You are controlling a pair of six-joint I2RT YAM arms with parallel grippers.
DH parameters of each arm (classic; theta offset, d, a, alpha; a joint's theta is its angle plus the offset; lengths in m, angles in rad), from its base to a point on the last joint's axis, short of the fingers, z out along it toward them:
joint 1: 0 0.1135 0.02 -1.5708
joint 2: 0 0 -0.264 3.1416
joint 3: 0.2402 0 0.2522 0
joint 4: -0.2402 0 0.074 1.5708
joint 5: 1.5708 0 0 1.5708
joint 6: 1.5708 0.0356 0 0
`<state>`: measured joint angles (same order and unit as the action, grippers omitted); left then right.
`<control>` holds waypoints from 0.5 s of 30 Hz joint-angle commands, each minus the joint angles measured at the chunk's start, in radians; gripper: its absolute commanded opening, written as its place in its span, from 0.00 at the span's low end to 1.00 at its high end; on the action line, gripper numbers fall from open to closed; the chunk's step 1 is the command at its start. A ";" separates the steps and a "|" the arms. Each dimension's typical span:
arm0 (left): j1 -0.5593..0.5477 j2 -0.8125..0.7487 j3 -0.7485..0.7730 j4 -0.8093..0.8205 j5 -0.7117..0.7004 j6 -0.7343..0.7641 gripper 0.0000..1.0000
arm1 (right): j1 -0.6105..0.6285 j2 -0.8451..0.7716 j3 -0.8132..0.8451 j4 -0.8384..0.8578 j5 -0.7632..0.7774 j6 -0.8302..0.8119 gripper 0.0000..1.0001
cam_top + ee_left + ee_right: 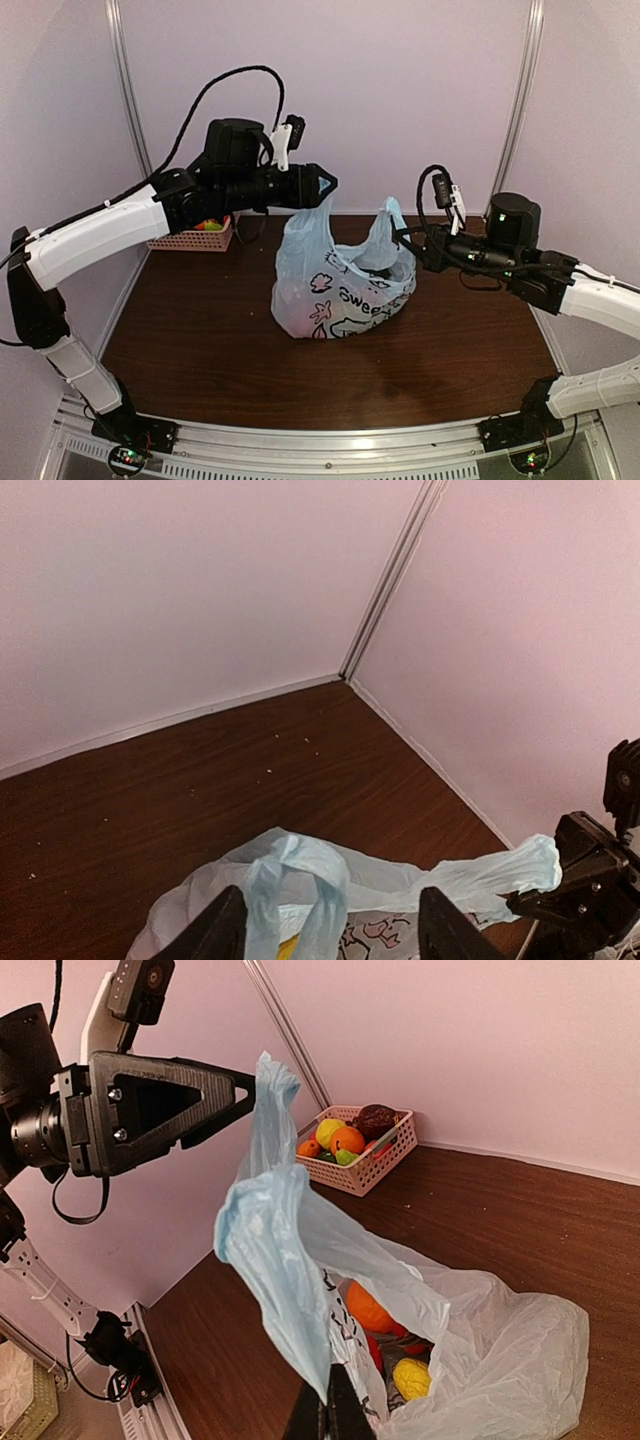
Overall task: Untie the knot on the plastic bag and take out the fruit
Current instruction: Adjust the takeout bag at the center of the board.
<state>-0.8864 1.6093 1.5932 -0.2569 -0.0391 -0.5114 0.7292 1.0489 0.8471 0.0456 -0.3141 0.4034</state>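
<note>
Here the plastic bag (340,285) sits mid-table (200,350), mouth open, with an orange fruit (368,1308) and a yellow ridged fruit (412,1378) inside. The right gripper's (325,1410) fingers (310,1425) pinch one handle loop (270,1255). The left gripper's (328,185) fingers (225,930) stand apart around the second loop (295,880).

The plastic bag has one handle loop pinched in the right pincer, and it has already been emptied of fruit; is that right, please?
Not quite: the plastic bag is not empty. The right wrist view shows an orange fruit and a yellow ridged fruit inside it. The rest holds: one handle loop is pinched in the right pincer.
</note>
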 commanded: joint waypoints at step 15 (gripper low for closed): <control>0.003 0.098 0.086 -0.068 -0.117 0.068 0.13 | 0.004 -0.031 -0.002 -0.096 0.228 0.046 0.00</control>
<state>-0.8864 1.7004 1.6463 -0.3122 -0.1017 -0.4789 0.7292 1.0286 0.8440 0.0246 -0.2562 0.4046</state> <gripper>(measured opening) 0.281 0.006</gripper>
